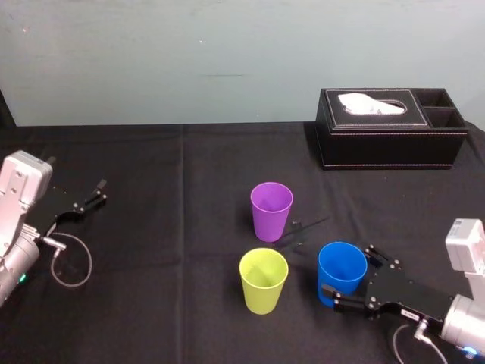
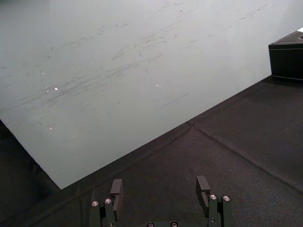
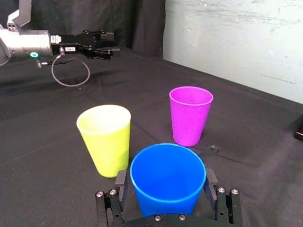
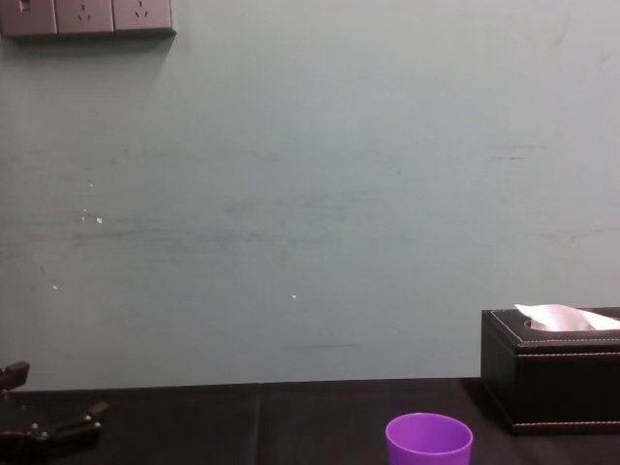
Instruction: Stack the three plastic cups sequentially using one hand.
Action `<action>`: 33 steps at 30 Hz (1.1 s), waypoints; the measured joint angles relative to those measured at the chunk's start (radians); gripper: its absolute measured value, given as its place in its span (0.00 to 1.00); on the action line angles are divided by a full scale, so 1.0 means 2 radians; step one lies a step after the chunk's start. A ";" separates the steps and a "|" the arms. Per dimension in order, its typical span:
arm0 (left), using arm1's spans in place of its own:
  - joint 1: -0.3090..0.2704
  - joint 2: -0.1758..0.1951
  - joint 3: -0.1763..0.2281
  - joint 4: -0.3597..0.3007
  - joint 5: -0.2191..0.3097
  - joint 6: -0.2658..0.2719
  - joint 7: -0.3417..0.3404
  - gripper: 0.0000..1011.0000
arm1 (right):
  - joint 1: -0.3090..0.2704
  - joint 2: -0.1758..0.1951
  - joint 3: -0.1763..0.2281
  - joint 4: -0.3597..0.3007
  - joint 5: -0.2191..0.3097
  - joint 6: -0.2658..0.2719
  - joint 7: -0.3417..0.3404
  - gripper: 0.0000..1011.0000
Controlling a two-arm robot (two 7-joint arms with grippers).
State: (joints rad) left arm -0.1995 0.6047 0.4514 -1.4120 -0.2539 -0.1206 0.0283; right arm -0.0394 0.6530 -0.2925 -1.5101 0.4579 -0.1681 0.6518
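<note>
Looks like a robot lab or test room rather than anyone's home. There's a plain, scuffed pale-green wall (image 4: 310, 194), a row of wall sockets (image 4: 87, 16), and a table draped in black cloth (image 1: 167, 227).

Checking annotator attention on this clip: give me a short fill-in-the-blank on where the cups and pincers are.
The right pincer is around the blue cup, which stands ___ on the table.
The yellow-green cup stands to the blue cup's ___.
The left pincer, parked at the table's left, holds ___.
Missing: upright; left; nothing.
</note>
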 joint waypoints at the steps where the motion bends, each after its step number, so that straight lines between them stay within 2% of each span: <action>1: 0.000 0.000 0.000 0.000 0.000 0.000 0.000 1.00 | 0.002 -0.001 -0.001 0.001 0.000 0.001 0.000 0.99; 5: 0.000 0.000 0.000 0.000 0.000 0.000 0.000 1.00 | 0.014 -0.009 -0.007 0.007 0.000 0.010 -0.004 0.99; 12: 0.000 0.000 0.000 0.000 0.000 0.000 0.000 1.00 | 0.013 -0.009 -0.007 0.007 0.001 0.010 -0.005 0.99; 15: 0.000 0.000 0.000 0.000 0.000 0.000 0.000 1.00 | 0.012 -0.008 -0.007 0.006 0.001 0.009 -0.005 0.96; 21: 0.000 0.000 0.000 0.000 0.000 0.000 0.000 1.00 | 0.011 -0.008 -0.006 0.006 0.001 0.008 -0.005 0.79; 33: 0.000 0.000 0.000 0.000 0.000 0.000 0.000 1.00 | 0.010 -0.007 -0.005 0.005 0.001 0.007 -0.005 0.72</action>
State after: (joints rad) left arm -0.1995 0.6047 0.4513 -1.4120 -0.2539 -0.1206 0.0283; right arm -0.0184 0.6389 -0.3029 -1.5004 0.4594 -0.1539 0.6428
